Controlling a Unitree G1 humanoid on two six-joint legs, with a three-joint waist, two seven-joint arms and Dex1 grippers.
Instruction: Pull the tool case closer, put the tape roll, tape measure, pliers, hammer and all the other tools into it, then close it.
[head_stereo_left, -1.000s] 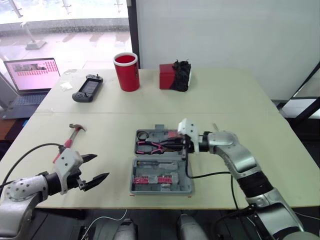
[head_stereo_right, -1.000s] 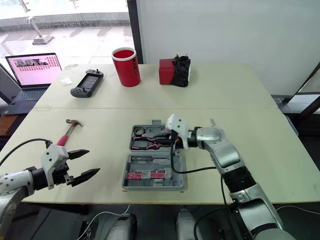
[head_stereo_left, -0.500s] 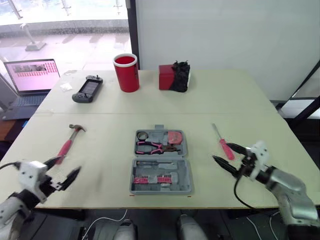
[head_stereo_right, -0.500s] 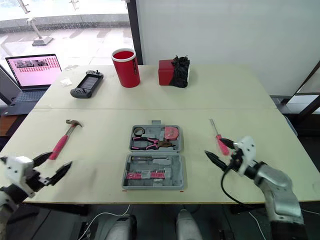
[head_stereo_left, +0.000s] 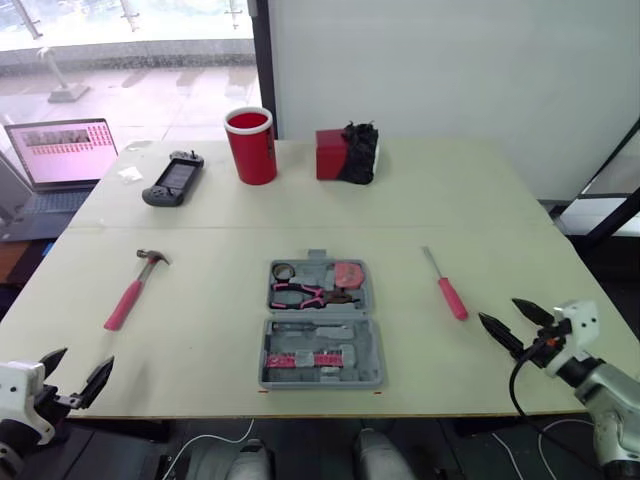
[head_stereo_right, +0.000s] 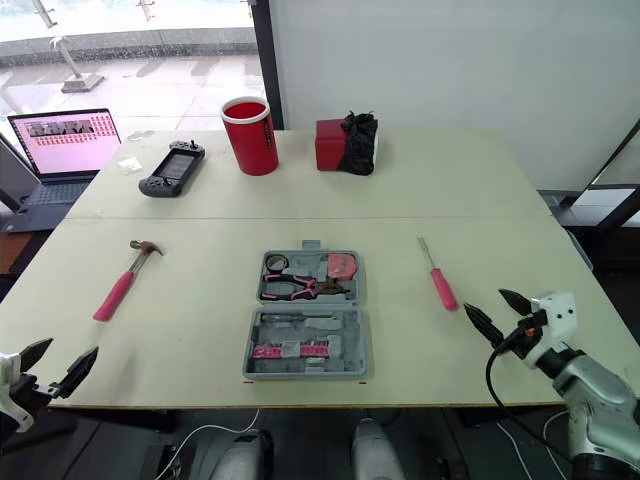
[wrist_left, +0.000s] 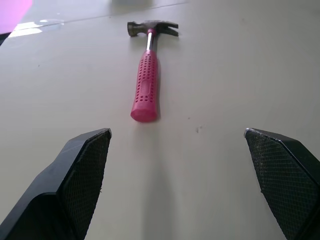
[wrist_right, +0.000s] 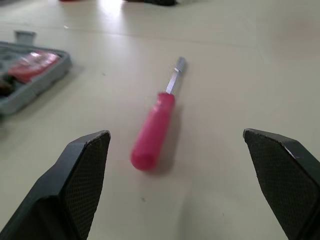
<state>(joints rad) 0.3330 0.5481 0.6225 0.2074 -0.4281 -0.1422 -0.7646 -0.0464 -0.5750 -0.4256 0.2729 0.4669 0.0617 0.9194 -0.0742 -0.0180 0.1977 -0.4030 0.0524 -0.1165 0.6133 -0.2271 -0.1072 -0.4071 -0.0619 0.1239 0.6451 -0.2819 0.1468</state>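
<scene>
Pale tabletop runs wide, with the open tool case lying flat near its middle, well apart from both hands. Its far half holds the pliers, the pink tape measure and a dark ring that is probably the tape roll. The hammer lies out on the left and the screwdriver on the right, each with bare surface around it.

The left hand hangs at the near left edge, fingers spread and holding nothing, lined up with the hammer's pink handle in the left wrist view. The right hand sits at the near right edge, also spread and empty, facing the screwdriver's handle end.

Several things could go wrong:
- The hammer's head is heavy, so a pinch at the handle's end could let it swing down and slip out.
- The screwdriver's round handle may roll away if one finger touches it first.
- Dragging the open case closer could jolt the packed tools out of their slots.
- A tool that is seated badly would probably stop the lid from shutting
</scene>
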